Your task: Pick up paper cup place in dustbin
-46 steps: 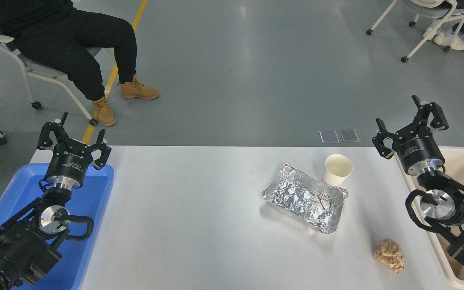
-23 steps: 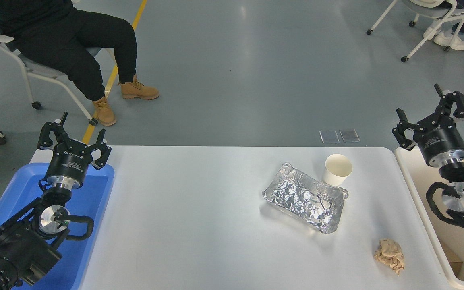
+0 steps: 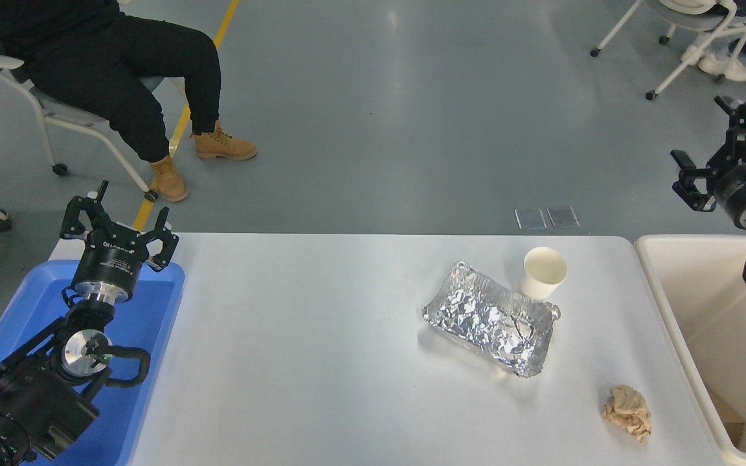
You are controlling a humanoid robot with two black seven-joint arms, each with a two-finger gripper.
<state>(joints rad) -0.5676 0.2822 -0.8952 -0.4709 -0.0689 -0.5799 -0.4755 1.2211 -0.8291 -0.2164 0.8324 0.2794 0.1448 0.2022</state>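
Observation:
The white paper cup (image 3: 543, 272) stands upright on the white table (image 3: 321, 349), touching the far right corner of the foil tray. The cream dustbin (image 3: 684, 304) stands off the table's right edge, its rim level with the tabletop. My right gripper (image 3: 719, 139) is open and empty, raised high at the right edge above the dustbin's far end, well to the right of the cup. My left gripper (image 3: 117, 217) is open and parked at the lower left over the blue tray.
A crinkled silver foil tray (image 3: 491, 318) lies right of centre. A crumpled brown paper ball (image 3: 627, 411) sits near the front right. A blue tray (image 3: 36, 310) is at the left edge. A seated person (image 3: 107, 71) is beyond the far left; a chair (image 3: 690, 32) at top right.
My right gripper has moved right and up, away from the cup, from the table's right end to above the dustbin's far end. The cup and left arm have not moved.

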